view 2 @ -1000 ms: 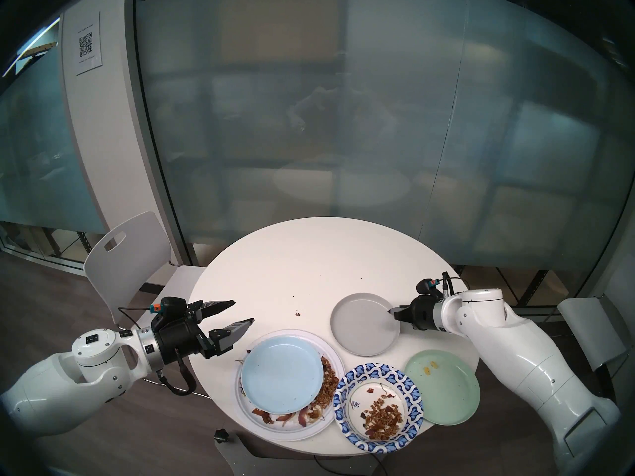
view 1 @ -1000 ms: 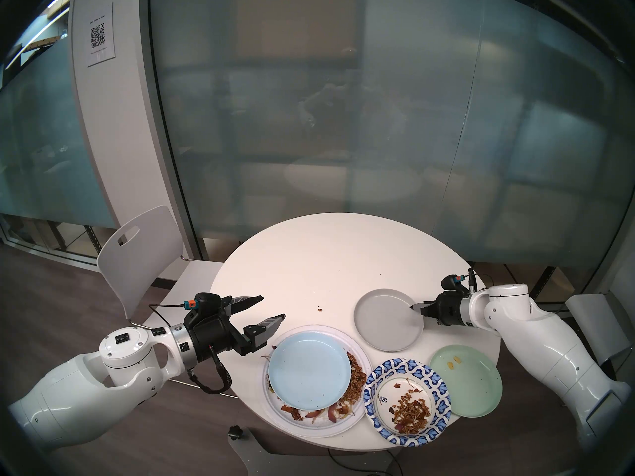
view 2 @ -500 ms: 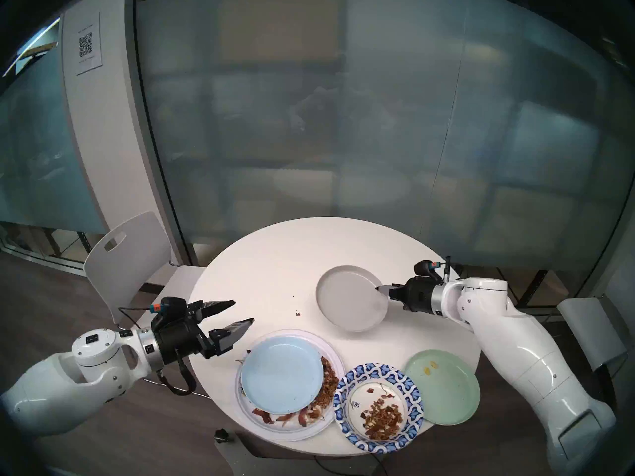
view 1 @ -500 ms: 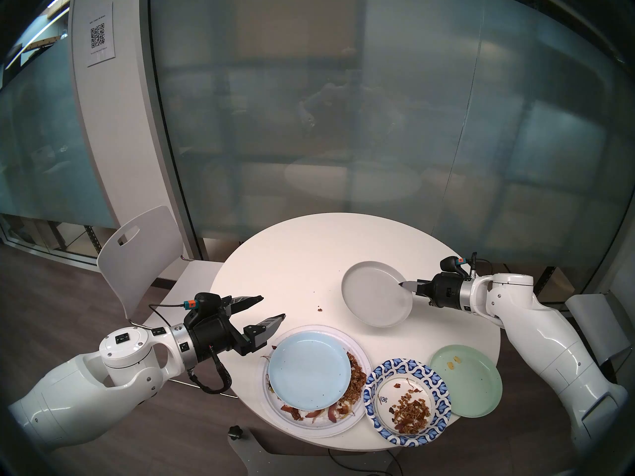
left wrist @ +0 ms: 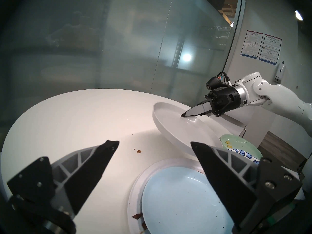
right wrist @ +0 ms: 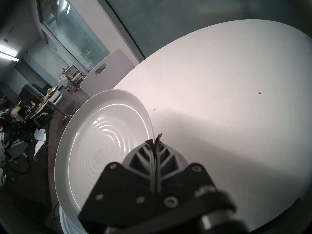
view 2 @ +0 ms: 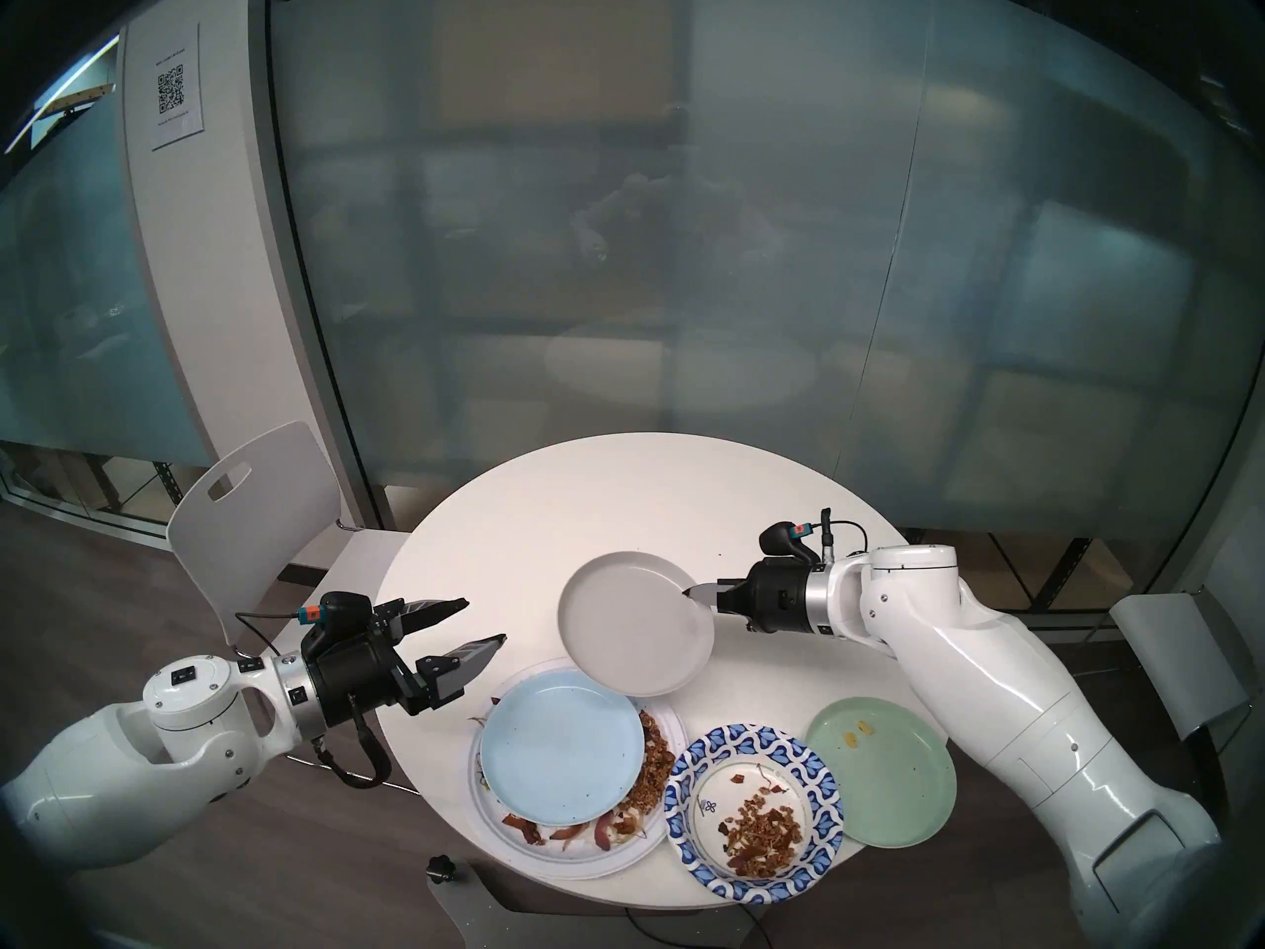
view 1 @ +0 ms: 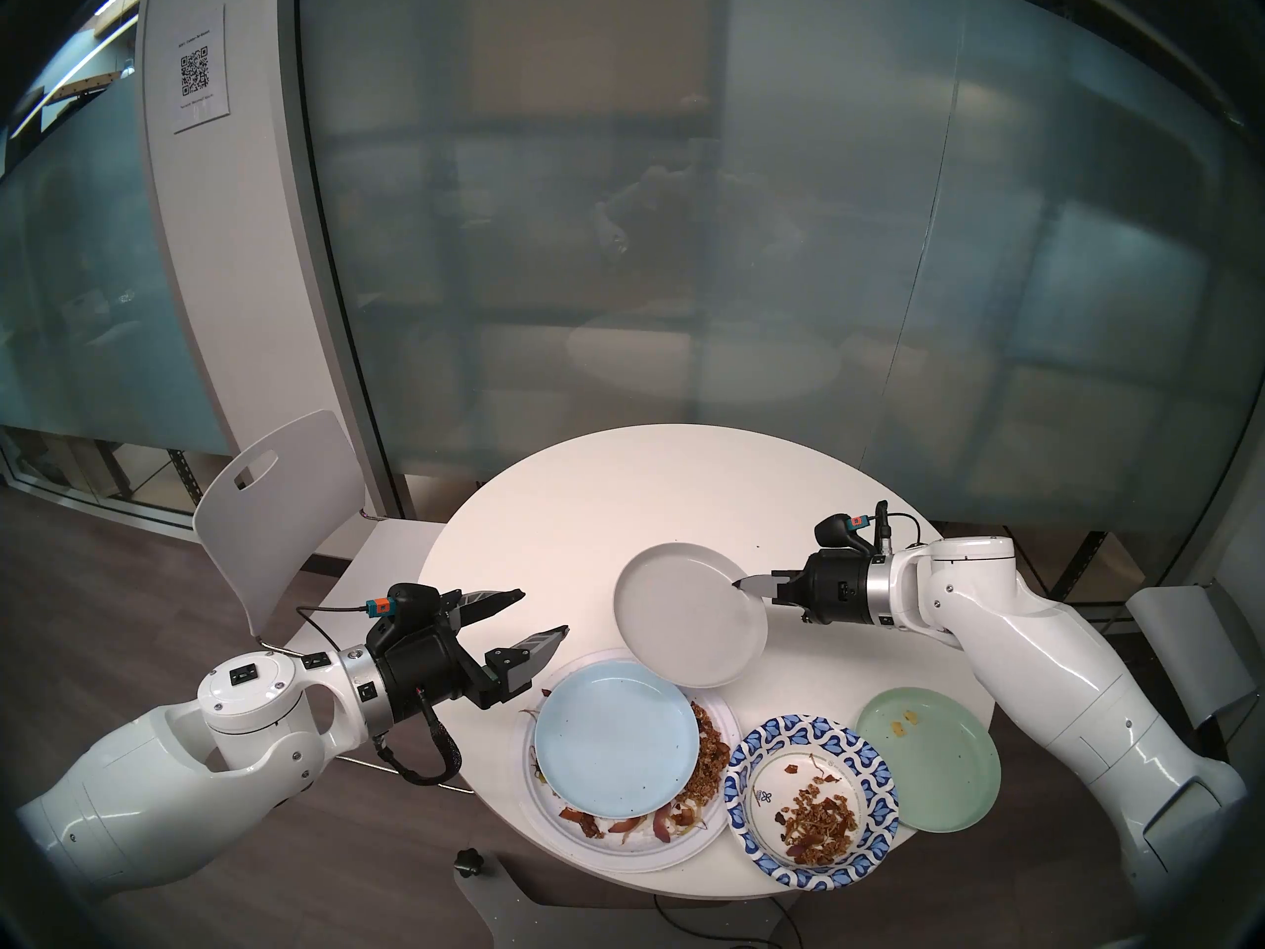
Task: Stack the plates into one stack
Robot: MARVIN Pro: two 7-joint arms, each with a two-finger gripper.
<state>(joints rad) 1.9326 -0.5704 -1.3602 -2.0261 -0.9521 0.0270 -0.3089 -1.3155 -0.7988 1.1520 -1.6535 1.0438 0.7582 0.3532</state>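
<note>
Our right gripper [view 1: 747, 582] pinches the grey plate [view 1: 688, 615] by its near rim (stiff, smooth, likely slippery, hanging tilted beyond it), while the left gripper [view 1: 532, 615] gapes empty.

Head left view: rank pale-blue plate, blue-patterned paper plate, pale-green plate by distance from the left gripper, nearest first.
From the left gripper:
1. pale-blue plate, just to its right, on the large white paper plate.
2. blue-patterned paper plate, further right, near the table's front edge.
3. pale-green plate, at the far right edge.
</note>
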